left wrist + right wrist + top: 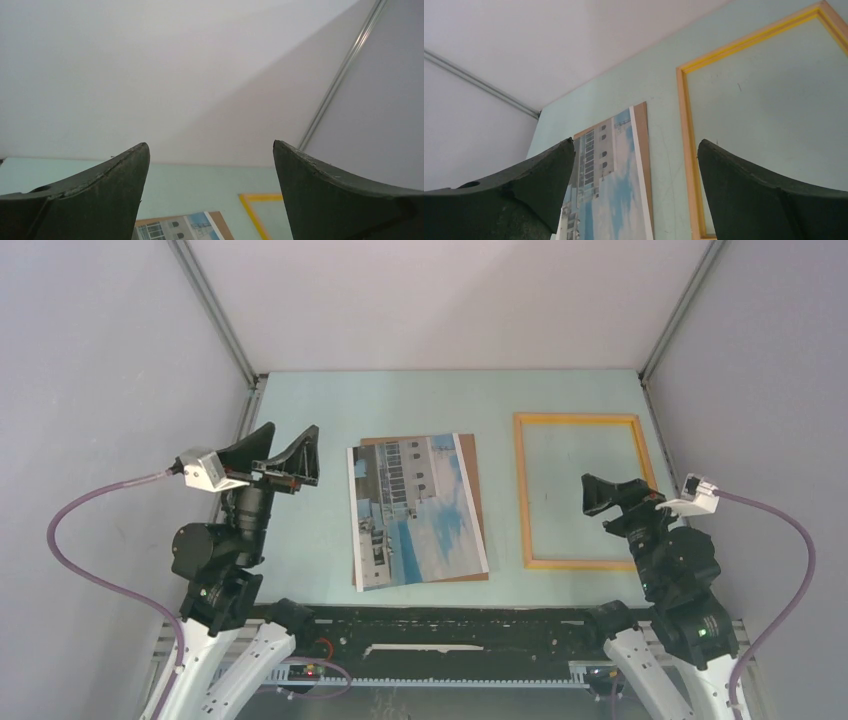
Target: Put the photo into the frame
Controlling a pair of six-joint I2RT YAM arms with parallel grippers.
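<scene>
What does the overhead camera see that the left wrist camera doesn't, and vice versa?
Only the overhead view: parts of both arms, the right end effector, the entire paper photo of a white building lying on a brown backing board, and the full yellow-orange wooden frame beside it. Only the left wrist view: a close-up of the left end effector, its dark fingers spread apart. Both: the pale green table and a corner each of photo, board and frame.
</scene>
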